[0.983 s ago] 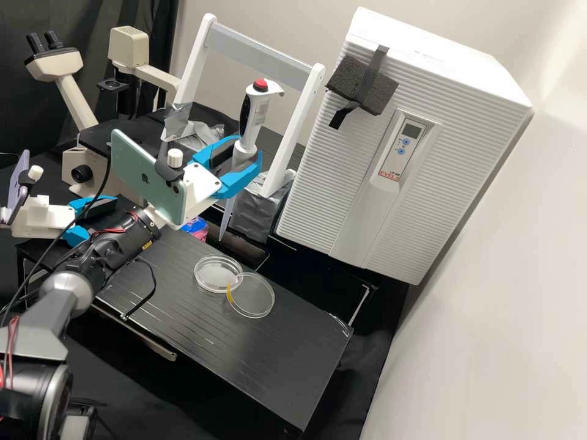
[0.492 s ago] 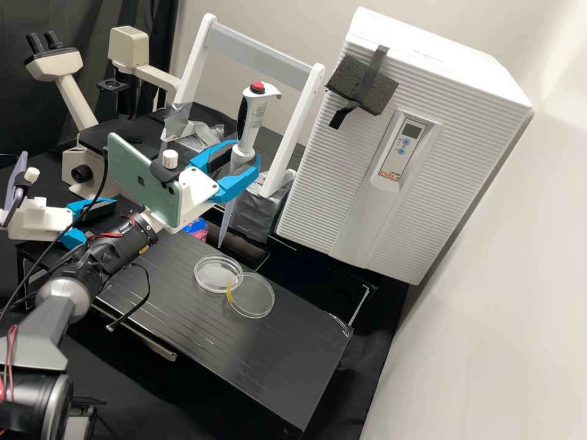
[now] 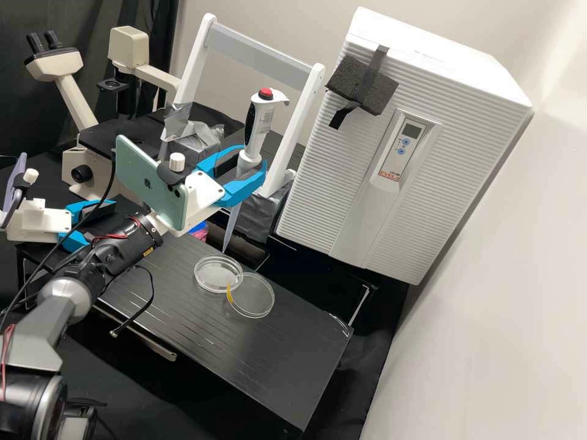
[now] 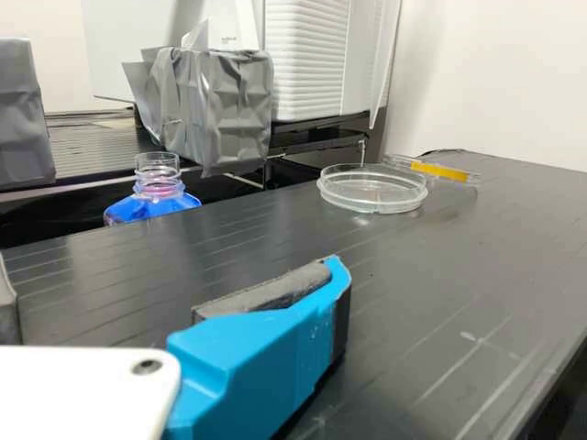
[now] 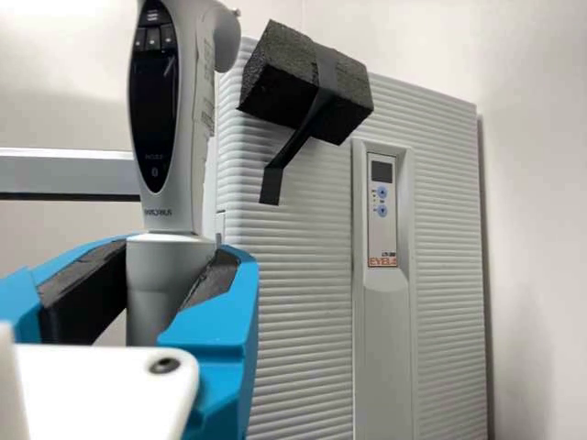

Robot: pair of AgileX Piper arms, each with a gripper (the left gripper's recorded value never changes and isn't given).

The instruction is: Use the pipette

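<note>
- My left gripper [image 3: 85, 221] rested spread and empty, low over the tabletop [image 3: 275, 360].
- My right gripper [image 3: 241, 168], clenched on the pipette [image 3: 257, 119], had shifted rightward. The tip hung below it, nearer the petri dish [image 3: 218, 272].

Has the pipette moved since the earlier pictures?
Yes. The pipette in the right gripper has sunk slightly, its tip nearer the petri dish.
</note>
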